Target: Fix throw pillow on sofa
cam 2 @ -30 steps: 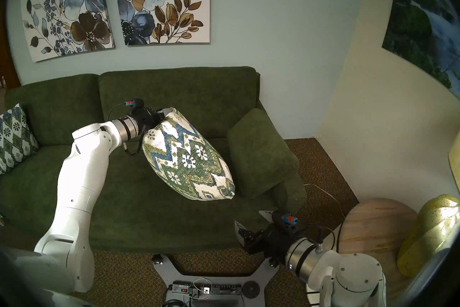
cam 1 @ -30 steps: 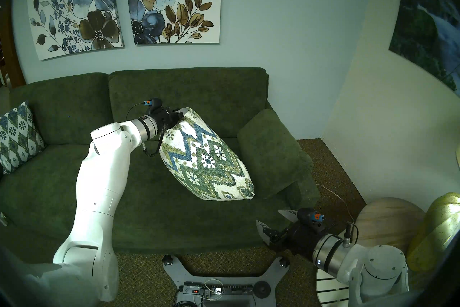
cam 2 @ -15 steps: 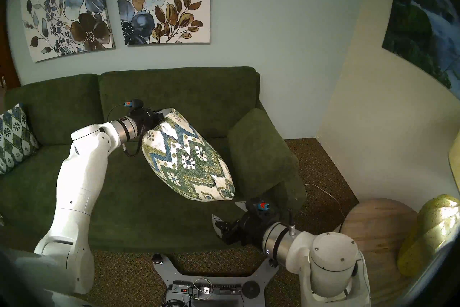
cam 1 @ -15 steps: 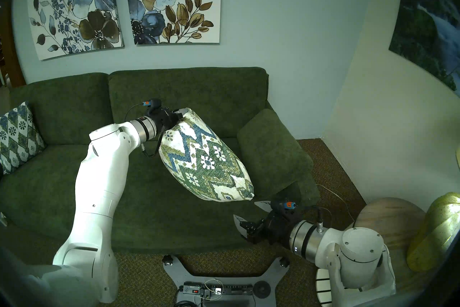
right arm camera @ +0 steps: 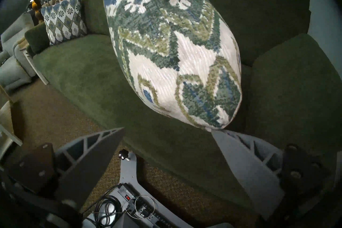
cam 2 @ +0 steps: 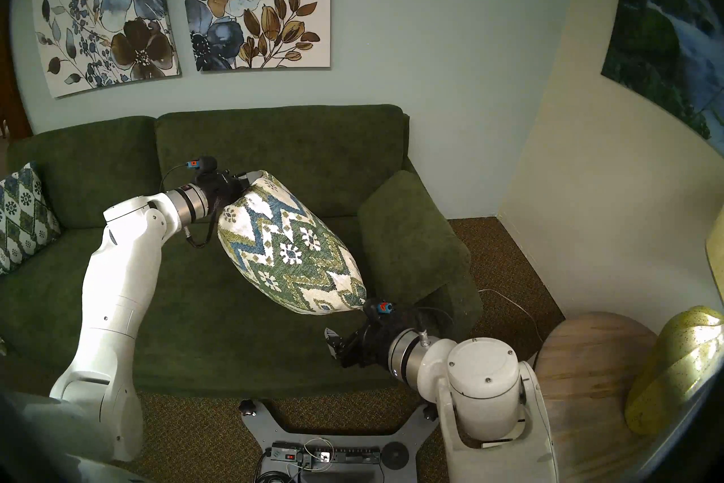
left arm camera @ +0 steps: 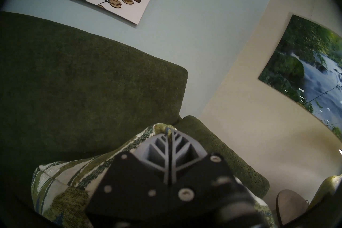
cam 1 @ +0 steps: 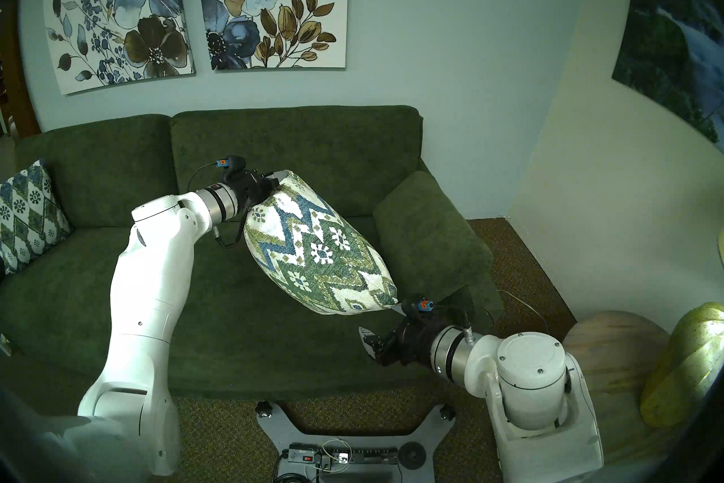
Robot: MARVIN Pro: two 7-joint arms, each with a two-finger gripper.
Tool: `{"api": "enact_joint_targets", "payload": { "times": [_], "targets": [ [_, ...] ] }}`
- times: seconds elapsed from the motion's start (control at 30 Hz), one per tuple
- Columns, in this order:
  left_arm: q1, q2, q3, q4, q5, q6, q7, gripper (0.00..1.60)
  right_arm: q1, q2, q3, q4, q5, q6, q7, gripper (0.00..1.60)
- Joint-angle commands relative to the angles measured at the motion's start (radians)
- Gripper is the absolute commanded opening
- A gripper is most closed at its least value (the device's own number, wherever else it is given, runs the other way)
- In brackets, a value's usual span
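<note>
The throw pillow (cam 1: pixel 317 251), cream with green-and-blue zigzags and white flowers, hangs tilted over the right seat of the green sofa (cam 1: pixel 98 313). My left gripper (cam 1: pixel 280 176) is shut on its upper corner. In the left wrist view the closed fingers (left arm camera: pixel 169 129) pinch the pillow's (left arm camera: pixel 61 185) fabric. My right gripper (cam 1: pixel 382 321) is open just below the pillow's lower right corner. In the right wrist view the pillow (right arm camera: pixel 172 46) fills the top, and its lowest corner sits right at one fingertip (right arm camera: pixel 214 132) of the open right gripper (right arm camera: pixel 167 129).
A blue-white diamond pillow (cam 1: pixel 27 215) leans at the sofa's left end. A plain green cushion (cam 1: pixel 427 235) rests by the right arm. A round wooden table (cam 1: pixel 611 345) and a yellow-green lamp base (cam 1: pixel 685 360) stand right of my right arm. A power strip (cam 1: pixel 341 458) lies on my base.
My right arm has swung forward and to the left, bringing its open gripper from the sofa's front edge to the pillow's lower corner. The left arm and pillow shifted slightly left.
</note>
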Motion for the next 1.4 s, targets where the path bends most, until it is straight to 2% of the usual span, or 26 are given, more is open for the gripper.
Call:
{"api": "enact_joint_targets", "payload": {
  "times": [0.0, 0.4, 0.5, 0.87, 1.17, 1.37],
  "targets": [
    [-0.013, -0.001, 0.002, -0.018, -0.011, -0.001, -0.018, 0.00, 0.079, 0.021, -0.010, -0.007, -0.027, 0.038, 0.012, 1.60],
    [-0.015, 0.000, 0.010, -0.007, -0.007, -0.009, -0.023, 0.00, 0.138, 0.072, 0.016, 0.025, 0.026, 0.011, 0.123, 1.60],
    [-0.017, -0.001, 0.014, -0.001, -0.005, -0.014, -0.024, 0.00, 0.123, 0.081, 0.011, 0.005, 0.007, 0.020, 0.120, 1.60],
    [-0.019, -0.003, 0.021, -0.006, -0.011, -0.014, -0.022, 0.00, 0.016, 0.113, 0.078, -0.098, -0.010, 0.028, 0.118, 1.60],
    [-0.009, -0.002, 0.020, -0.020, -0.013, -0.013, -0.023, 0.00, 0.003, 0.116, 0.082, -0.083, -0.038, 0.020, 0.101, 1.60],
    [-0.007, 0.000, 0.018, -0.016, -0.013, -0.017, -0.025, 0.00, 0.028, 0.117, 0.056, -0.050, -0.062, 0.009, 0.080, 1.60]
  ]
}}
